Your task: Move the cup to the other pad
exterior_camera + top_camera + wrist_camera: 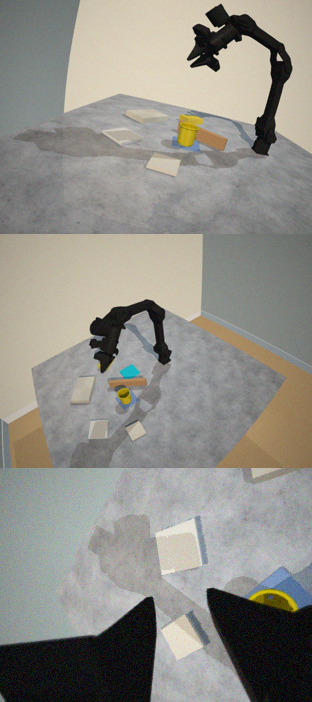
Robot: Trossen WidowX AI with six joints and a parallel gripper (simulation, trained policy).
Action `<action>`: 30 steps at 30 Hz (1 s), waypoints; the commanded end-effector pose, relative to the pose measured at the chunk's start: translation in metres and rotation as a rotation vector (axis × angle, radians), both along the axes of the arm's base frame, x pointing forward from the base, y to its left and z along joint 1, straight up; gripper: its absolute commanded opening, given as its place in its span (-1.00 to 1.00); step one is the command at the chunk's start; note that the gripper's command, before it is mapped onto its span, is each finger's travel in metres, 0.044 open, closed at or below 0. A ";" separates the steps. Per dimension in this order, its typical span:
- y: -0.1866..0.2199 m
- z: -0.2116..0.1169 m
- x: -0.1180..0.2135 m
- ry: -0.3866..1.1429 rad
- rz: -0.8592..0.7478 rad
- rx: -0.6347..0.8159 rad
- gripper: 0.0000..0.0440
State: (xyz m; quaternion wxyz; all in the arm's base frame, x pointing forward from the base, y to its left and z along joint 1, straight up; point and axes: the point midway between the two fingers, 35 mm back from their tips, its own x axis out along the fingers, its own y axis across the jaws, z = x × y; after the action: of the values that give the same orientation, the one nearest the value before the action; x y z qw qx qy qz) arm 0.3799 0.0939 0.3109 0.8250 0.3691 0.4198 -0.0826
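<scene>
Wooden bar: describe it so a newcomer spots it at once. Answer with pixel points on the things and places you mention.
On the grey mottled table (214, 385) (125, 196), find the yellow cup (127, 399) (186, 136) standing on a flat blue pad (134, 400) (176, 144). Right beside that pad, between it and the flat cyan square (129, 371), lies the bar (127, 382) (214, 140): long, narrow, orange-brown, the only wood-grained piece there.

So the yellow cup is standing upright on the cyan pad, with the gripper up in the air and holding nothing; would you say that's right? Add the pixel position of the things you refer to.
Not quite: the yellow cup (125, 399) (186, 136) (257, 596) stands upright on the blue pad (133, 400) (176, 144) (282, 575), as the top view shows. The gripper (103, 370) (189, 63) (180, 600) is indeed up in the air, holding nothing.
</scene>
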 end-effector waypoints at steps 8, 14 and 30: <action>0.007 -0.022 -0.001 0.151 -0.066 0.019 -0.33; 0.008 -0.041 -0.004 0.249 -0.097 0.002 -0.31; 0.004 -0.095 -0.019 0.514 -0.149 -0.091 -0.24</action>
State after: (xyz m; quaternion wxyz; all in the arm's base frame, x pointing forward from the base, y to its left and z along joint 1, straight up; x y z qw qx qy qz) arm 0.3630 0.0994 0.2213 0.7069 0.3345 0.5752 -0.2399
